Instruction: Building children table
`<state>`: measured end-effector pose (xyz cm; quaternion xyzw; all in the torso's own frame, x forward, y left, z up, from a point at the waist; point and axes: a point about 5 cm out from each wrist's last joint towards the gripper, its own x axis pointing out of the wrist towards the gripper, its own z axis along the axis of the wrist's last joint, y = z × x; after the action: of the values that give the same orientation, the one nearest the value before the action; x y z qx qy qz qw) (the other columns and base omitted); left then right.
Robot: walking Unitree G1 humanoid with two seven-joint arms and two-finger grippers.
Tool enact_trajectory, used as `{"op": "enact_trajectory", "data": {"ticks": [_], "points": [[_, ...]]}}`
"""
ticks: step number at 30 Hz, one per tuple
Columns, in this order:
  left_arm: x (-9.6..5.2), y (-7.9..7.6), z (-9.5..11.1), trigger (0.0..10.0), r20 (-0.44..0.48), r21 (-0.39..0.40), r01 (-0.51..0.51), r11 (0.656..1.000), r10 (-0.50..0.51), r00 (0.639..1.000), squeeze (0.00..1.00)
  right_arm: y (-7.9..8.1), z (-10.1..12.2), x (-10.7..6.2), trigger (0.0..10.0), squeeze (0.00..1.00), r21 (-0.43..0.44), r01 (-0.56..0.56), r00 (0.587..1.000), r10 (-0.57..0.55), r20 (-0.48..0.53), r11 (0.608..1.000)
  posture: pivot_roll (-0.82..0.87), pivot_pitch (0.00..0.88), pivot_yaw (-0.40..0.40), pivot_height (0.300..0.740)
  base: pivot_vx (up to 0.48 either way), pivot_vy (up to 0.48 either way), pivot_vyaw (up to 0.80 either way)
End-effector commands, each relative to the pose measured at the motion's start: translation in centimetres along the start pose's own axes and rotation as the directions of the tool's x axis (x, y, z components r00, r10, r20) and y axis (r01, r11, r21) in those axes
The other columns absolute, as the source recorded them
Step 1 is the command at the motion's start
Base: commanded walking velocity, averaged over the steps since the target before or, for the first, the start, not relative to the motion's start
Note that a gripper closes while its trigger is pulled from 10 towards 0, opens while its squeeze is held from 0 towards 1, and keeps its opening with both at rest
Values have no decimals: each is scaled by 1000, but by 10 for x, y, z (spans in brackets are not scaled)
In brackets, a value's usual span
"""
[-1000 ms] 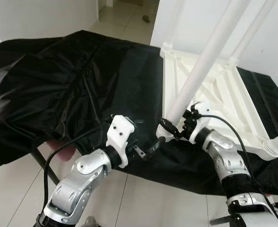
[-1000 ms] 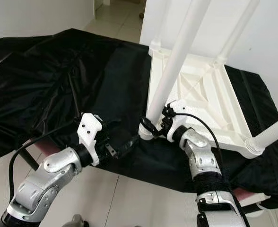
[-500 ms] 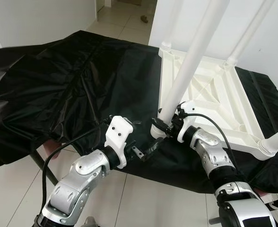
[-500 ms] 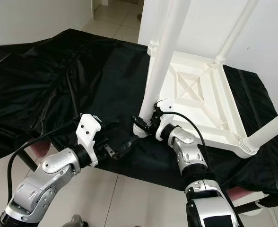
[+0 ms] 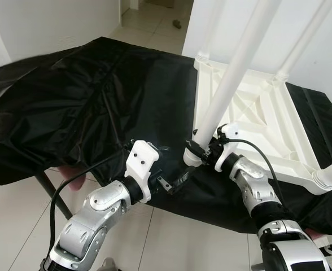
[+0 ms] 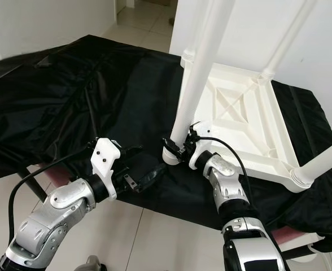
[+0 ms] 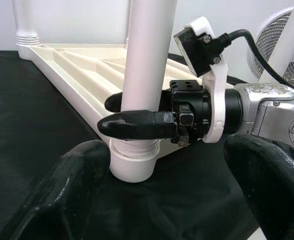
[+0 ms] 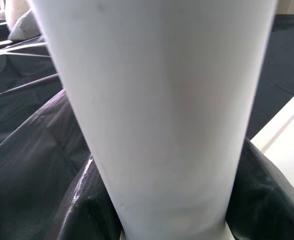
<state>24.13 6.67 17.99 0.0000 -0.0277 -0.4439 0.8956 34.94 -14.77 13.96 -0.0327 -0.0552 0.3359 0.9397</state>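
- Cloth [image 5: 70, 96], black and wrinkled, covers the work surface from nine o'clock across to the centre, with pale floor tiles [image 5: 19, 209] below at seven o'clock.
- Left gripper [image 5: 174, 182] hovers just below centre over the cloth, fingers spread wide and holding nothing; its wrist view looks straight at the leg's foot.
- White table leg [image 5: 234, 73] rises from centre toward one o'clock, its lower end seated in the near corner socket [image 7: 134, 162] of the upturned tabletop.
- Right gripper [image 5: 202, 153] is clamped around that leg just above the socket, one finger [image 7: 137, 125] wrapped across its front.
- Upturned tabletop [image 5: 267, 113] lies rib-side up on the cloth from centre to three o'clock, with other legs already standing at twelve and four o'clock.
- Risks, as I judge them: the grip sits low on a long leg, so any sideways pull could lever it out of the socket or leave it seated crooked.
- The tabletop rests on slick cloth near the edge, so a hard push might slide it, and the left gripper is not bracing it.
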Motion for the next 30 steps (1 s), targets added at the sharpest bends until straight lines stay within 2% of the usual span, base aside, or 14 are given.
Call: {"op": "enact_trajectory", "data": {"ticks": [1, 8, 9, 11, 13, 15, 16, 17, 19, 23, 27, 28, 29, 30], "points": [[1, -6, 0, 10000, -5, -3, 30, 1000, -30, 1000, 0, -9, -13, -17, 0, 0, 34, 168, 986, -166, -33, 985, 141, 76, -125, 740, 0, 0, 0], [3, -6, -1, 10000, -4, -6, 35, 999, -35, 999, 0, -7, -13, -21, 0, 0, 53, 283, 959, -284, -3, 958, 137, 71, -123, 740, 0, 0, 0], [4, -6, -1, 10000, -3, -6, 43, 999, -43, 999, 0, -3, -15, -23, 0, 0, 63, 436, 900, -435, -25, 898, 133, 65, -123, 740, 0, 0, 0], [4, -6, -1, 10000, -3, -6, 43, 999, -43, 999, 0, -3, -15, -23, 0, 0, 63, 436, 900, -435, -25, 898, 133, 65, -123, 740, 0, 0, 0], [4, -6, -1, 10000, -2, -5, 46, 999, -46, 999, 0, 0, -16, -23, 0, 0, 82, 491, 871, -490, -32, 867, 130, 60, -122, 740, 0, 0, 0], [5, -7, -1, 10000, -1, -5, 50, 999, -50, 999, 0, 8, -18, -21, 0, 0, 78, 582, 813, -579, -65, 809, 131, 55, -124, 740, 0, 0, 0], [5, -7, -1, 10000, -1, -5, 50, 999, -50, 999, 0, 8, -18, -21, 0, 0, 78, 582, 813, -579, -65, 809, 131, 55, -124, 740, 0, 0, 0], [5, -7, -1, 10000, 0, -6, 53, 999, -53, 999, 0, 14, -20, -19, 0, 0, 63, 657, 754, -650, -94, 752, 135, 52, -128, 740, 0, 0, 0], [5, -7, -1, 10000, 1, -7, 53, 999, -53, 999, 0, 21, -21, -17, 0, 0, 62, 688, 724, -681, -110, 723, 135, 52, -128, 740, 0, 0, 0], [5, -7, -1, 10000, 2, -9, 52, 999, -52, 999, 0, 33, -24, -13, 0, 0, 83, 697, 716, -684, -139, 712, 141, 47, -133, 740, 0, 0, 0], [5, -7, -1, 10000, 2, -10, 50, 999, -50, 999, 0, 40, -24, -10, 0, 0, 101, 673, 738, -657, -155, 732, 143, 42, -133, 740, 0, 0, 0], [5, -7, -1, 10000, 2, -10, 49, 999, -49, 999, 0, 40, -24, -9, 1451, 0, 97, 667, 744, -651, -154, 739, 143, 40, -135, 740, 0, 0, 0], [5, -7, -1, 10000, 2, -10, 49, 999, -49, 999, 0, 40, -24, -9, 1451, 0, 97, 667, 744, -651, -154, 739, 143, 40, -135, 740, 0, 0, 0], [5, -7, -2, 10000, 2, -10, 49, 999, -49, 999, 0, 38, -23, -10, 10000, 0, 83, 668, 742, -653, -149, 740, 143, 38, -137, 740, 0, 0, 0]]}}
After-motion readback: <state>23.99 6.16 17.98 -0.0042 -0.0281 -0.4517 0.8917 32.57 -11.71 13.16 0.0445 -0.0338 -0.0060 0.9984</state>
